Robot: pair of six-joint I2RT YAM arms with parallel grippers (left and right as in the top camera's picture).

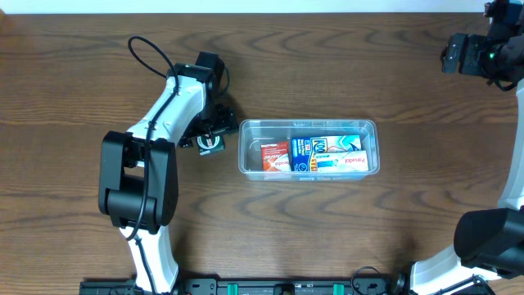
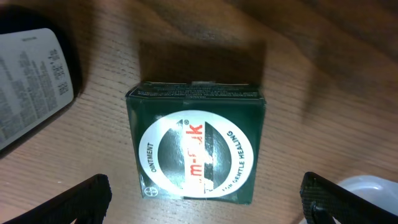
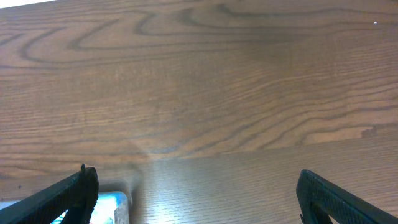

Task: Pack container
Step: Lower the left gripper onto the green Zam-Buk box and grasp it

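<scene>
Overhead view: a green carton (image 1: 211,144) is framed between the spread fingers of the left gripper (image 1: 211,141), just beside the left end of the container (image 1: 308,123), which is set on the wooden table (image 1: 74,74) near its middle. On the left wrist camera, "OINTMENT" and "GENTLE HEALING" can be read around a white disc on the carton's lid (image 2: 196,146); red lettering across the disc is partly lost to glare and only "m-" and "k" can be made out. The carton is seen lying flat on the wood, untouched, with one dark fingertip (image 2: 68,199) at each lower corner of that view, well apart. A dark item with a white panel of fine print (image 2: 31,81) is caught at the left edge; its text is too small to be read.

Three small boxes are held in the container: a red one (image 1: 275,156), a blue one (image 1: 309,152) and a white-and-teal one (image 1: 348,154). Their wording cannot be read with certainty from above.

The left arm is bent forward from its base and angled down toward the carton. The right gripper (image 1: 483,53) is parked at the far right corner, well apart from the container, its fingers (image 3: 62,196) likewise spread wide over bare wood, with nothing held.
</scene>
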